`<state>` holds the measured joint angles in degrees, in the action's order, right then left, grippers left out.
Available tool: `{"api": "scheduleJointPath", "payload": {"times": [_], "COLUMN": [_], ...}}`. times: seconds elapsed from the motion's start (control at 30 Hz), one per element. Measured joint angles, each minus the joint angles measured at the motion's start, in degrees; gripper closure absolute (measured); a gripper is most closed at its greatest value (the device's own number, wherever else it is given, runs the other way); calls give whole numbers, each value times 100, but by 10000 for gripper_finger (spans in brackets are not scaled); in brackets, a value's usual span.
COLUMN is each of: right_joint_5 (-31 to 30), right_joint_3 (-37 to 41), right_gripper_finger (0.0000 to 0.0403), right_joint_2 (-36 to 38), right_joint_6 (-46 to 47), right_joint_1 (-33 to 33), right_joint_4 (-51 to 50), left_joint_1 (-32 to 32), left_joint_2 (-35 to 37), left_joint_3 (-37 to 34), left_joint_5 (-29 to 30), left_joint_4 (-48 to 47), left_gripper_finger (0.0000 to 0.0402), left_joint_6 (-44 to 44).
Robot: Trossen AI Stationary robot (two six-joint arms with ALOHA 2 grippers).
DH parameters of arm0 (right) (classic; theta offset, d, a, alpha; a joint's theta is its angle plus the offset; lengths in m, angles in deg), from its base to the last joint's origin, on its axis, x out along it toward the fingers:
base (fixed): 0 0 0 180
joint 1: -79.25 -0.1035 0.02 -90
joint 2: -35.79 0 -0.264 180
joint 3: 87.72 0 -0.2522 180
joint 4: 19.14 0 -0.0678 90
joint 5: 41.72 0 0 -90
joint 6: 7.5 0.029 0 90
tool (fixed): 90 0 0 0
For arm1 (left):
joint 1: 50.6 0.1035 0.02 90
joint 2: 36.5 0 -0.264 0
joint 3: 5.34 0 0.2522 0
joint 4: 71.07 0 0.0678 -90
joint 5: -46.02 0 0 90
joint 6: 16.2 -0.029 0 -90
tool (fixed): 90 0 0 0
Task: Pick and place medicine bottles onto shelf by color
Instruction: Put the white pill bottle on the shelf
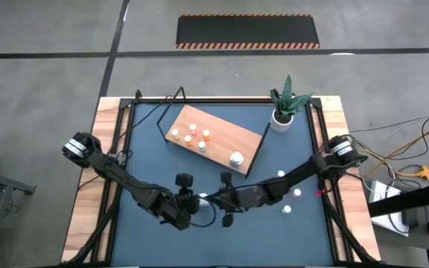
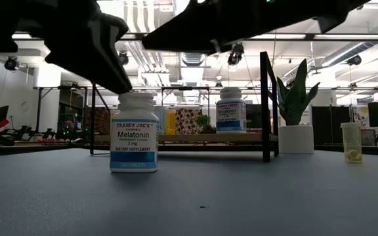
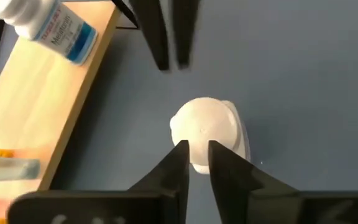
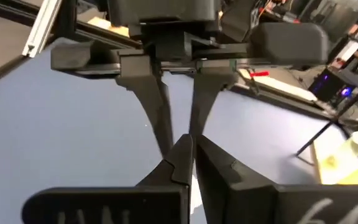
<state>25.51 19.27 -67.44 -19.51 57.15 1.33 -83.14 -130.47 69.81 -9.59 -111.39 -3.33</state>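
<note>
The upright white bottle (image 3: 205, 132) is met from above by the left gripper (image 3: 196, 155), fingers nearly closed without gripping it; the right gripper (image 4: 191, 152), fingers closed empty, faces it.

White blue-labelled bottle (image 2: 134, 133), light-brown shelf (image 1: 222, 141), dark blue tabletop (image 1: 289, 223), green plant (image 1: 287, 98).

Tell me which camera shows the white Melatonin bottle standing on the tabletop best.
The low view: the bottle stands upright, label readable. The left wrist view shows only its white cap from above, beyond the left pincer. High view: a small white spot. Right wrist view: hidden.
</note>
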Motion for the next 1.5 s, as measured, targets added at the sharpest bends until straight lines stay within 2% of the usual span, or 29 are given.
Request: {"api": "scheduleJointPath", "payload": {"times": [0.3, 0.67, 0.97, 1.33, 1.5], "right_joint_5": [-107, -44, 89, 227, 240], "right_joint_3": [-312, -137, -134, -47, 32], "right_gripper_finger": [394, 394, 394, 394, 394], "right_joint_2": [-283, -402, -682, -768, -768], "right_joint_6": [617, 1117, 1244, 1679, 1868], "right_joint_1": [154, 178, 176, 218, 223], "right_joint_4": [-325, -325, -190, -42, 0], "left_joint_1": [-4, -2, -2, 0, 0], "left_joint_2": [145, 157, 175, 173, 177], "left_joint_3": [-426, -467, -809, -855, -1050], "left_joint_5": [-31, -92, -81, -100, -125], "left_joint_4": [705, 759, 1483, 1514, 1810], "left_gripper_finger": [384, 385, 385, 385, 385], "left_joint_6": [-127, -128, -125, 34, 183]}}
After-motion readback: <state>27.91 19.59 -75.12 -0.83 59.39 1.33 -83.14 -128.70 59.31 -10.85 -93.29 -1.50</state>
